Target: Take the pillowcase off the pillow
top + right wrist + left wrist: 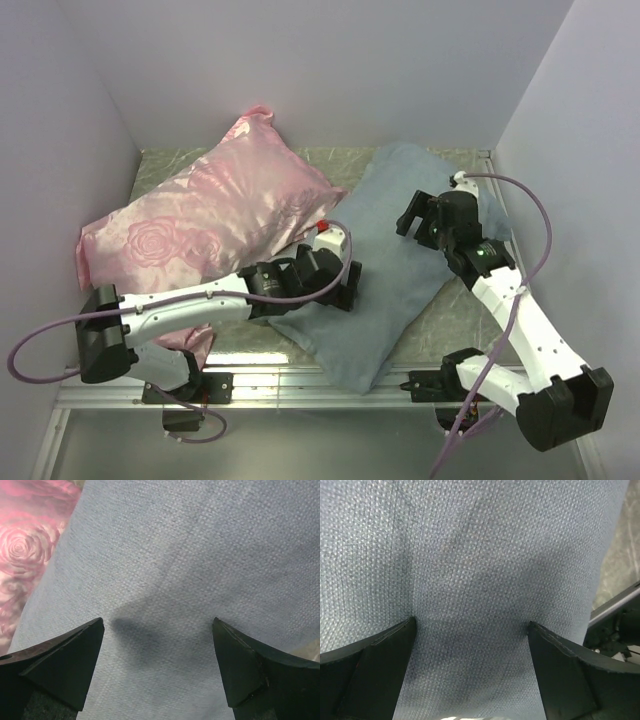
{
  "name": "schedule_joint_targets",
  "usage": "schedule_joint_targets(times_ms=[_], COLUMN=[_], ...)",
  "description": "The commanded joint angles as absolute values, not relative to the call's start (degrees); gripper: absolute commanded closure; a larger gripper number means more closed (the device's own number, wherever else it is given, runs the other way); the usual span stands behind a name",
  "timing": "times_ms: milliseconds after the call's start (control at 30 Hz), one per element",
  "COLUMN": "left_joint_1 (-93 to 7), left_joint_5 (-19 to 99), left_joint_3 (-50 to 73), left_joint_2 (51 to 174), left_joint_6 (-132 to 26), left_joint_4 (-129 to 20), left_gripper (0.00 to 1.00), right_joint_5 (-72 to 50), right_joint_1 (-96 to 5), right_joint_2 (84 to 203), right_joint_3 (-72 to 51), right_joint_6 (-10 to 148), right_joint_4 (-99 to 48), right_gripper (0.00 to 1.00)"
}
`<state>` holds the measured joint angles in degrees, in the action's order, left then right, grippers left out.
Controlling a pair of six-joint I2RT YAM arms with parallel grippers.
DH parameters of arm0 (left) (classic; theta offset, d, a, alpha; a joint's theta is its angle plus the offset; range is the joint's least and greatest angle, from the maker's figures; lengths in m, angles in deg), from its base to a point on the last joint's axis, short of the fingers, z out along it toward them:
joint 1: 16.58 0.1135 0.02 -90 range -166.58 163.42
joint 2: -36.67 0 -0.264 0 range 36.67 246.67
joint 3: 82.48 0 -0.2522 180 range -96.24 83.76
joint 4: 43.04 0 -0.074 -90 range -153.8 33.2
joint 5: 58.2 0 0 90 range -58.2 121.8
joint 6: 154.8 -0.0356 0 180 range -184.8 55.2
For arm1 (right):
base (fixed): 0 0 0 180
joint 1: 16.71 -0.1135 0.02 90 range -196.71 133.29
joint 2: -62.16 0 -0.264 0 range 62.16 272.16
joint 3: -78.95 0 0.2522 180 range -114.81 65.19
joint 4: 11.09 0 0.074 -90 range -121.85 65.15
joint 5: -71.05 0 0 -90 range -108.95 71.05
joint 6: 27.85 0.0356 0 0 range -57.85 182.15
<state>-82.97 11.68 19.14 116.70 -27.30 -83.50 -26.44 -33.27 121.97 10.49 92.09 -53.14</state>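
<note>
Item: pillowcase (400,270), on the table (455,315), just beside the pink rose pillow (200,225). Left gripper (471,630) and right gripper (157,625): jaws spread wide over the cloth, nothing held. Likely risk: you pinch cover and the pillow inside together, dragging both, or you grab the closed end. Long axis: diagonal, far right to near centre. Mouth end not discernible.

The left arm (180,300) and right arm (530,325) are white shells with chunky black joints and bases. A thin purple cable (30,345) loops off each. The left claw (470,626) and right claw (157,622) have matte black, wedge-shaped fingers (65,660). A red cap (323,224) marks the left wrist.
</note>
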Motion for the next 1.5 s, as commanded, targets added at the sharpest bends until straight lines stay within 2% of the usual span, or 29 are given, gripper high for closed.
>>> schedule_joint_targets(times_ms=[0, 33, 67, 100, 133, 167, 200, 267, 367, 400, 467, 500, 567, 600, 767, 900, 1167, 1200, 1267, 1300, 1333, 1400, 1467], left_joint_1=[-85.05, -84.96, -85.05, -84.96, -84.96, -84.96, -84.96, -84.96, -84.96, -84.96, -84.79, -83.57, -81.72, -79.80, -73.72, -62.60, -44.63, -42.53, -42.16, -42.16, -42.16, -42.16, -42.16], left_joint_5=[11.94, 11.59, 11.06, 10.97, 10.79, 10.10, 8.35, 6.50, 0.88, -0.79, -5.81, -6.43, -7.14, -7.31, -6.79, -5.13, 1.38, 2.17, 5.25, 6.30, 7.88, 8.77, 9.30], left_joint_3=[23.02, 22.15, 21.36, 20.66, 20.04, 19.34, 18.90, 16.62, 10.04, 7.84, 1.42, -0.42, -5.17, -6.49, -15.99, -20.56, -15.56, -14.95, -12.14, -10.74, -7.68, -4.59, -3.52], left_joint_2=[116.64, 118.39, 121.98, 123.58, 124.73, 125.26, 125.35, 123.08, 119.13, 118.33, 116.57, 116.30, 115.86, 115.69, 114.11, 114.10, 115.50, 115.94, 115.16, 114.37, 113.50, 111.03, 109.89], left_joint_6=[-22.35, -21.83, -21.56, -21.56, -21.47, -21.21, -21.21, -21.73, -23.57, -24.01, -26.29, -27.09, -29.02, -29.64, -34.03, -37.11, -37.99, -37.30, -36.85, -36.94, -36.94, -37.37, -37.73], left_joint_4=[-80.10, -80.88, -81.41, -81.59, -81.68, -82.29, -82.99, -85.79, -90.71, -94.21, -96.69, -98.71, -100.30, -100.92, -102.85, -104.18, -101.54, -101.63, -100.67, -99.70, -97.52, -96.36, -96.09], left_gripper=[0.00, 0.01, 0.06, 0.16, 0.67, 0.87, 1.00, 1.00, 1.00, 1.00, 1.00, 1.00, 1.00, 1.00, 1.00, 1.00, 1.00, 1.00, 0.88, 0.79, 0.63, 0.52, 0.45], right_joint_5=[-26.86, -26.34, -25.55, -25.54, -25.72, -25.72, -25.98, -26.94, -26.95, -26.86, -26.51, -26.16, -24.67, -24.05, -19.75, -15.88, -15.26, -16.04, -17.01, -17.89, -19.81, -21.58, -25.61], right_joint_1=[-33.94, -34.11, -34.72, -35.16, -35.51, -35.78, -35.87, -35.78, -35.69, -35.69, -35.69, -35.69, -35.78, -35.78, -36.83, -41.92, -58.36, -59.33, -61.62, -62.06, -62.67, -62.76, -62.59], right_joint_2=[120.60, 122.26, 123.15, 123.76, 124.64, 125.08, 125.61, 126.58, 126.76, 126.58, 125.62, 125.27, 124.65, 124.30, 120.44, 120.86, 131.84, 134.03, 135.54, 135.37, 134.68, 131.27, 128.71], right_joint_3=[12.27, 12.45, 12.72, 13.50, 14.12, 14.56, 14.91, 14.57, 13.17, 12.81, 11.85, 11.40, 10.00, 9.82, 10.17, 10.17, 5.34, 4.73, 3.41, 3.49, 3.84, 5.16, 4.90], right_joint_6=[90.72, 90.98, 91.16, 91.59, 91.77, 91.95, 92.04, 91.60, 91.68, 91.95, 92.47, 92.65, 93.00, 93.26, 95.63, 97.57, 98.28, 98.19, 97.93, 98.01, 98.10, 98.54, 98.80], right_joint_4=[-50.96, -50.69, -49.91, -49.29, -48.50, -47.45, -47.44, -47.61, -48.05, -48.14, -48.32, -48.40, -49.19, -49.28, -48.15, -44.28, -35.58, -35.31, -35.57, -35.75, -35.57, -35.75, -38.46], right_gripper=[0.04, 0.04, 0.04, 0.04, 0.04, 0.04, 0.04, 0.08, 0.29, 0.49, 0.68, 0.84, 0.97, 1.00, 1.00, 1.00, 1.00, 0.98, 0.84, 0.66, 0.57, 0.37, 0.31])
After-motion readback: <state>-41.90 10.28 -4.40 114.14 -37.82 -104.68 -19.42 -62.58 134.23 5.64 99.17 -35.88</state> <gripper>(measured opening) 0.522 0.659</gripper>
